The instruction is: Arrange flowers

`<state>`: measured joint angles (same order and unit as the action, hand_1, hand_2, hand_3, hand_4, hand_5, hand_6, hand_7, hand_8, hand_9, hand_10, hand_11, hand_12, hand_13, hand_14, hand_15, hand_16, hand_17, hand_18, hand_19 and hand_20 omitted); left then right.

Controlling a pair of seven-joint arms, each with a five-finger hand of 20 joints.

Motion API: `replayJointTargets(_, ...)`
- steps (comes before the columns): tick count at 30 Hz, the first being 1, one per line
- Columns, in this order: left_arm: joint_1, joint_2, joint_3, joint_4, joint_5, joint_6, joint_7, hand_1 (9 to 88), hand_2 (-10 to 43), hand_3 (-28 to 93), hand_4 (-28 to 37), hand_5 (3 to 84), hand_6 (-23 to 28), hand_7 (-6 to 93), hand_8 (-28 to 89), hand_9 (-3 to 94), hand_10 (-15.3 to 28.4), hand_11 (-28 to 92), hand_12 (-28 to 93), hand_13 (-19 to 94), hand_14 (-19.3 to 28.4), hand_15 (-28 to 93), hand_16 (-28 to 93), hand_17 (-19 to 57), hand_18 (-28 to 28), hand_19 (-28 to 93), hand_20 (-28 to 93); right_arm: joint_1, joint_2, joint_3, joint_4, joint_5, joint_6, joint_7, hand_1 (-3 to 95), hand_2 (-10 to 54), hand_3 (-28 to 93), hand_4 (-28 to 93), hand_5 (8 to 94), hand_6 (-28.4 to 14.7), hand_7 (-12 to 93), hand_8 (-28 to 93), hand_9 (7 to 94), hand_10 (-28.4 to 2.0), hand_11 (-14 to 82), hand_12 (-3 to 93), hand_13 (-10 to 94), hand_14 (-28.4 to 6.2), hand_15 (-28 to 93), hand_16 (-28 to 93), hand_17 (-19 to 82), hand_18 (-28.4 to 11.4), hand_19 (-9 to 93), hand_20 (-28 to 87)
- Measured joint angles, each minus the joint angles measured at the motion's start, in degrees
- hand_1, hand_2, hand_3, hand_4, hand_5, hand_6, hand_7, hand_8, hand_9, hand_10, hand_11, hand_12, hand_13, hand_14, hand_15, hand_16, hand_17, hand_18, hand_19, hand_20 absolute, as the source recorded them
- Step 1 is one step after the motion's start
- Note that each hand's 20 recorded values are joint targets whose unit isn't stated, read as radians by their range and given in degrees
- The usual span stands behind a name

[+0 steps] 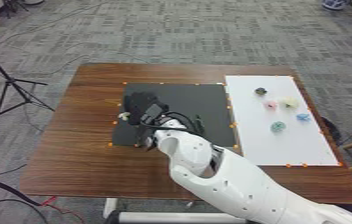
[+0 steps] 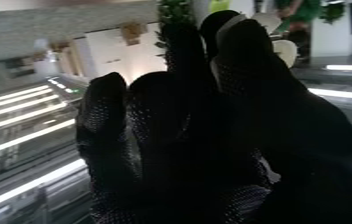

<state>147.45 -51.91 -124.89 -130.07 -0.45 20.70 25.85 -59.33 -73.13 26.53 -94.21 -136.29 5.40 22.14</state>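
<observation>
1. Teal flower [image 1: 277,126]: on white board [image 1: 297,147], along the desk's [image 1: 70,160] right edge.
2. Blue flower [image 1: 303,117]: same board, closer to that edge.
3. Right hand [image 1: 143,106]: over black mat [image 1: 190,95], left of centre; fingers partly open, holding nothing.
4. Pink flower [image 1: 271,105], yellow flower [image 1: 289,102]: side by side on board.
5. Dark flower [image 1: 260,91]: toward far right corner.

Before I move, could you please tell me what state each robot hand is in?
Right robot hand: partly open, holding nothing.
Left robot hand: cannot be told.
</observation>
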Motion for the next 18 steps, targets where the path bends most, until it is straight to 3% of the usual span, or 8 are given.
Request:
replayJointTargets(10,-0.44,0.59,1.75,0.24,0.05,-0.08,-0.14,22.2,17.6,70,-28.3,36.6,8.4,8.5,-7,29.5,13.4,13,11,21,13.7,25,-4,-4.7,11.6,24,11,-1.53,-0.34,-0.99,-0.62,0.39,-0.27,0.48,57.7,-9.5,71,-28,75.6,-1.6,26,3,74.6,-11.5,10.0,18.4,78,-7.4,70,28,37,-24.5,84,37)
replayJointTargets(18,-3.15,1.49,3.53,1.35,0.20,0.02,-0.67,22.6,17.7,70,-28.3,37.1,9.1,7.9,-7,29.8,14.2,13,11,21,14.4,26,-3,-5.2,12.0,25,11,-1.55,-1.61,-1.21,1.77,0.41,0.41,1.45,57.7,-9.5,70,-28,72.2,-2.2,24,1,71.5,-12.3,13.0,14.7,78,-7.3,70,28,37,-24.4,85,36)
